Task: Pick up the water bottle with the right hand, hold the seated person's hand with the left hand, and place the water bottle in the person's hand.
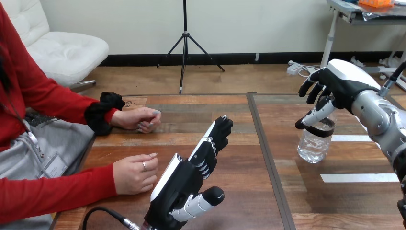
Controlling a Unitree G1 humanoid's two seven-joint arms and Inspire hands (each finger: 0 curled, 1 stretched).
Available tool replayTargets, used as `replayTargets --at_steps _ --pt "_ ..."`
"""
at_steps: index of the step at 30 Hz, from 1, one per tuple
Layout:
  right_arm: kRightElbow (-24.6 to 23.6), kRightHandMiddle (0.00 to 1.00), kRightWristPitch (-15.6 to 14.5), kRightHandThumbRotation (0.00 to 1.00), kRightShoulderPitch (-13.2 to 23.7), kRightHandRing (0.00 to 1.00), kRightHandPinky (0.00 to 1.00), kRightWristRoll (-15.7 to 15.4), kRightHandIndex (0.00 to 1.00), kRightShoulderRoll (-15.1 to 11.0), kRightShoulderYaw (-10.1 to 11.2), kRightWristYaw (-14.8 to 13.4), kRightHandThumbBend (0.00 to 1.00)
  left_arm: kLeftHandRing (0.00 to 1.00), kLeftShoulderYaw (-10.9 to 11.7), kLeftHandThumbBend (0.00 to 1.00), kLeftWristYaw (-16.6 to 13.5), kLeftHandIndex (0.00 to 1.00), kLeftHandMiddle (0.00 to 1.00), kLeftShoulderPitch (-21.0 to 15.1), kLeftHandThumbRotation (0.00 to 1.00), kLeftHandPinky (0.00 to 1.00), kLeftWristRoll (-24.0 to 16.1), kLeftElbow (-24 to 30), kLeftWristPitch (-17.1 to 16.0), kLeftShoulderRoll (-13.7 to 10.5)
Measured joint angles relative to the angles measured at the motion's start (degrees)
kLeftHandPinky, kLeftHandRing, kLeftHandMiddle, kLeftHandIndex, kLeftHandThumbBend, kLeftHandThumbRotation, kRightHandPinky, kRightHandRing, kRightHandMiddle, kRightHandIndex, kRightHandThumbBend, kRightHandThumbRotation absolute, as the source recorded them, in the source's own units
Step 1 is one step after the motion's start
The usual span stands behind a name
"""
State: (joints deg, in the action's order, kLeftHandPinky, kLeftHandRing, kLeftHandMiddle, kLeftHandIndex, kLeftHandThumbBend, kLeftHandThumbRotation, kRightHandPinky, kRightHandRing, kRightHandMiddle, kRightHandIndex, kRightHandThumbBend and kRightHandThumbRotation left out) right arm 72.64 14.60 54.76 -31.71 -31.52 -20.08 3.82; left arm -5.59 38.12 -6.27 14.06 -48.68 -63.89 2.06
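Note:
A clear water bottle [314, 143] stands upright on the wooden table [239, 191] at the right. My right hand [335, 84] is around its upper part, fingers relaxed and spread, thumb against the bottle's side. My left hand [191, 175] is raised over the table's near middle, edge-on, fingers straight and pointing away. The person's nearer hand [135, 172] rests loosely curled on the table just left of my left hand, apart from it. The person's farther hand [139, 119] lies on the table at the back left.
A dark seam [263, 153] runs down the table between my two hands. White tape strips [359, 178] lie on the table to the right of the bottle.

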Motion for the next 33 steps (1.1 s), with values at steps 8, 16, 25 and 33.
replayTargets --at_steps 8,16,25,33 --pt "-0.9 0.73 0.1 0.22 -0.3 0.69 0.61 -0.6 0.72 0.0 -0.3 1.1 0.98 1.00 0.0 1.00 0.0 1.00 1.00 0.0 0.79 1.00 0.0 0.0 0.0 0.0" --pt "-2.8 0.81 0.5 0.27 -0.8 0.78 0.68 -0.9 0.78 0.0 -0.4 1.5 1.00 1.00 0.0 1.00 0.1 1.00 1.00 -0.1 0.80 1.00 0.1 0.0 0.0 0.0" --pt "-5.3 0.80 0.5 0.28 -0.8 0.77 0.67 -0.8 0.80 -0.1 -0.3 1.7 1.00 1.00 0.0 1.00 0.4 1.00 1.00 -0.2 0.80 1.00 0.2 0.0 0.0 0.0" --pt "-7.5 0.78 1.0 0.32 -0.9 0.74 0.63 -0.6 0.79 -0.3 0.0 1.6 1.00 1.00 0.0 1.00 1.3 1.00 1.00 -0.5 0.79 1.00 1.1 0.0 0.0 0.1"
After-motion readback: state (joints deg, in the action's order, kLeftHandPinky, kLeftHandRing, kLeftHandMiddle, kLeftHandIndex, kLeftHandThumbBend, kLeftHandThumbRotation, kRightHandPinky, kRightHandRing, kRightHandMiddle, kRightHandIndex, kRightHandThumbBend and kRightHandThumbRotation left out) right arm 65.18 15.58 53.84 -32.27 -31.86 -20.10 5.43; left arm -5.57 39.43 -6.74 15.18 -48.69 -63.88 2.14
